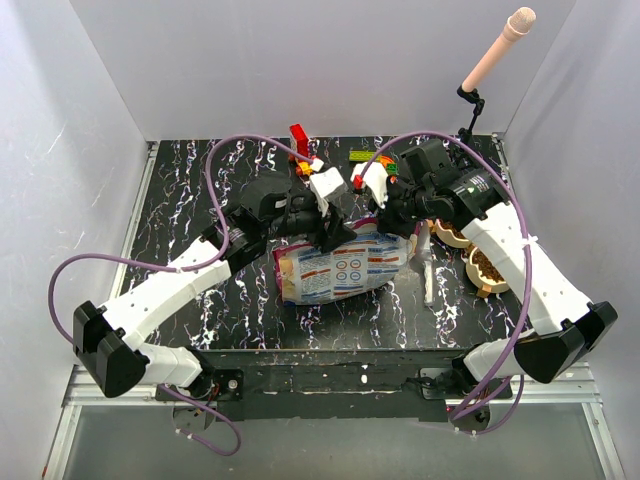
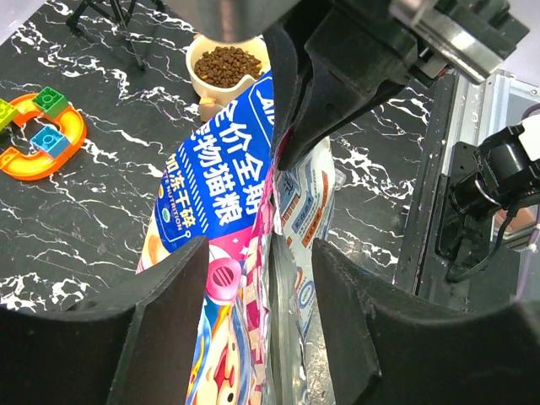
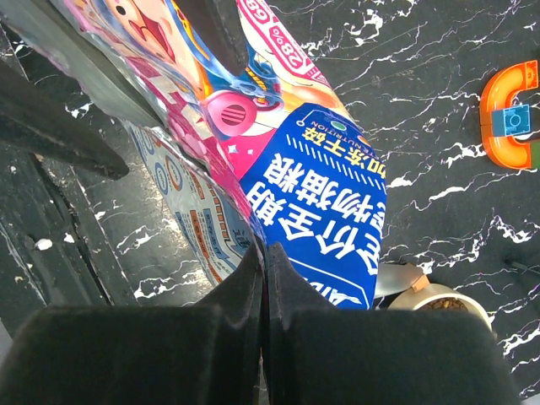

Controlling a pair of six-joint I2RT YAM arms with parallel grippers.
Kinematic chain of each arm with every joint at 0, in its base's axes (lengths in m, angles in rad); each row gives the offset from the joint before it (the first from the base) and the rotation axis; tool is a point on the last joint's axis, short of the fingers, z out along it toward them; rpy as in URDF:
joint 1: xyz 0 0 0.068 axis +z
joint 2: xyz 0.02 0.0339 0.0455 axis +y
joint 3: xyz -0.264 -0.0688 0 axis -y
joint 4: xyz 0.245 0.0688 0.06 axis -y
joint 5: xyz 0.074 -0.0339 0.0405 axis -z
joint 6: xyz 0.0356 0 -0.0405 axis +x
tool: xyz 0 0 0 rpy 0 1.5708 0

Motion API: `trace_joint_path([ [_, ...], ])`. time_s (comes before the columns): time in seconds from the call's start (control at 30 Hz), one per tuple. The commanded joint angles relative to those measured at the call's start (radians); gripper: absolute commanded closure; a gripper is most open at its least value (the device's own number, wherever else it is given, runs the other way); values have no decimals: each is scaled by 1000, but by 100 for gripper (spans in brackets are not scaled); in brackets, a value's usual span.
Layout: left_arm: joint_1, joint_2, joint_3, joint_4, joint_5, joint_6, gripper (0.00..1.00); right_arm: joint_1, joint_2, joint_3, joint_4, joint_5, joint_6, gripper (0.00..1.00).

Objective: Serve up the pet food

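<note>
The glossy pink, white and blue pet food bag (image 1: 345, 265) lies mid-table. My right gripper (image 1: 388, 218) is shut on the bag's edge, as the right wrist view (image 3: 263, 253) shows, with the blue panel (image 3: 329, 194) beside it. My left gripper (image 1: 335, 238) is open. Its fingers straddle the bag's silvery top edge (image 2: 291, 287) in the left wrist view (image 2: 261, 249) without pinching it. Dark-brown kibble (image 2: 228, 66) fills a white bowl (image 2: 202, 89) beyond the bag. Two such bowls (image 1: 487, 268) stand at the right.
Colourful toy blocks (image 1: 302, 140) lie at the back. An orange curved toy (image 2: 42, 139) with blocks lies right of the bag in the right wrist view (image 3: 506, 118). A stand with a pink rod (image 1: 495, 50) rises back right. White walls enclose the table.
</note>
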Motion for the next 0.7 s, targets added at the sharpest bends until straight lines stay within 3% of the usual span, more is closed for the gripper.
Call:
trace_joint_path([
  [0.0,-31,-23,1,-42,-43,26,48,-2,-20,75,46,-11,32,99],
  [0.2,-70,6,-33,-12,-183,100,59,-2,-12,105,27,-31,40,99],
  [0.33,-71,9,-28,-14,-281,153,92,-2,-25,86,38,0,43,99],
  [0.4,-71,-3,-13,-47,-284,172,100,-3,-41,56,67,59,46,99],
  [0.47,-71,-23,-10,-67,-272,172,100,-20,-66,8,105,89,45,71],
  [0.53,-71,-43,-8,-82,-251,170,100,-35,-86,-39,113,93,-4,64],
  [0.67,-71,-57,2,-113,-208,157,100,-83,-86,-75,108,86,-55,63],
])
